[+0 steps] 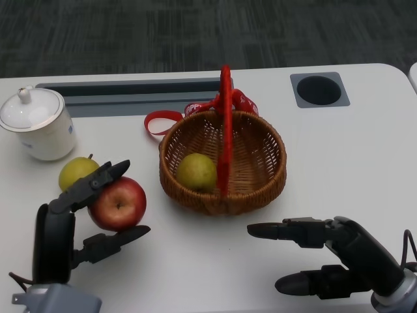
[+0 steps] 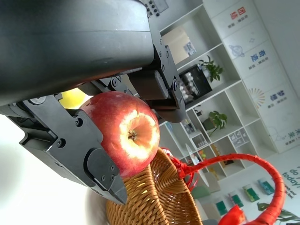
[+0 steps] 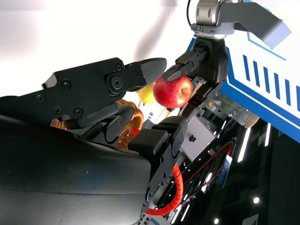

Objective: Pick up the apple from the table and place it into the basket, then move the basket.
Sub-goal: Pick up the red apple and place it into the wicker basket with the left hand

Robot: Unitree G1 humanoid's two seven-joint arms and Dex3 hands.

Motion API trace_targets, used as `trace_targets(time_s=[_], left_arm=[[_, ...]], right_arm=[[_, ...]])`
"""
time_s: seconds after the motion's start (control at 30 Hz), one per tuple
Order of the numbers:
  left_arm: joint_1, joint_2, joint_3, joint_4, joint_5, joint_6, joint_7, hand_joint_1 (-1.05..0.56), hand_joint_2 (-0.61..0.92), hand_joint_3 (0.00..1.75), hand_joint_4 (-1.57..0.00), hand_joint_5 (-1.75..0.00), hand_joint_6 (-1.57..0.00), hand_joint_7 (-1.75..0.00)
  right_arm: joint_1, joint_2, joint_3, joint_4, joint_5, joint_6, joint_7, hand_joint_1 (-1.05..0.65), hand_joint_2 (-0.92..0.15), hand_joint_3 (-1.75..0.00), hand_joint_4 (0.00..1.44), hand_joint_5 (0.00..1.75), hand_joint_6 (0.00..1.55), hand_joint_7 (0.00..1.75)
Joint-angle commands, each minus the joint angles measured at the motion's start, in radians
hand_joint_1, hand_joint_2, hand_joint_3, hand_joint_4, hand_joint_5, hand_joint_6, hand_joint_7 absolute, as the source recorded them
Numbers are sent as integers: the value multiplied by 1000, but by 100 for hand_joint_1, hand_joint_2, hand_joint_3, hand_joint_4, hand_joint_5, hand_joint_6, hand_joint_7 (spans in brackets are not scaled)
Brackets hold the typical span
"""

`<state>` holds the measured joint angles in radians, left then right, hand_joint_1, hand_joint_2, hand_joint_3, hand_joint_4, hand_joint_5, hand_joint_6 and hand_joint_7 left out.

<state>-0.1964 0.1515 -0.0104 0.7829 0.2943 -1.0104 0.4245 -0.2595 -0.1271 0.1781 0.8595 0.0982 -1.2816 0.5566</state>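
Observation:
A red apple (image 1: 117, 203) is held between the fingers of my left hand (image 1: 78, 215), left of the basket; whether it is lifted off the table I cannot tell. The left wrist view shows the apple (image 2: 126, 132) clamped between black fingers (image 2: 75, 145), and the right wrist view shows the same apple (image 3: 172, 91) in that hand from across the table. The wicker basket (image 1: 260, 186) with a red handle (image 1: 225, 117) stands at the table's middle and holds a yellow-green pear (image 1: 197, 171). My right hand (image 1: 332, 254) is open near the front right edge, holding nothing.
A second yellow-green pear (image 1: 75, 171) lies just behind the apple. A white lidded cup (image 1: 39, 124) stands at the back left. A red ribbon (image 1: 159, 121) trails from the basket. A round dark port (image 1: 319, 89) is set in the table at the back right.

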Motion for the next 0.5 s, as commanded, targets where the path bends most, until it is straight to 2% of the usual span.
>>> trace_targets(time_s=[0.03, 0.5], left_arm=[[4, -1, 24, -55, 5, -40, 17, -2, 79, 0, -124, -5, -113, -2], [-5, -24, 16, -370, -77, 2, -143, -11, 77, 0, -126, -4, -116, -2]], right_arm=[[-2, -14, -3, 1, 9, -3, 2, -49, -92, -2, 78, 0, 70, 0], [3, -6, 1, -10, -12, 15, -7, -50, -92, -3, 78, 0, 70, 0]])
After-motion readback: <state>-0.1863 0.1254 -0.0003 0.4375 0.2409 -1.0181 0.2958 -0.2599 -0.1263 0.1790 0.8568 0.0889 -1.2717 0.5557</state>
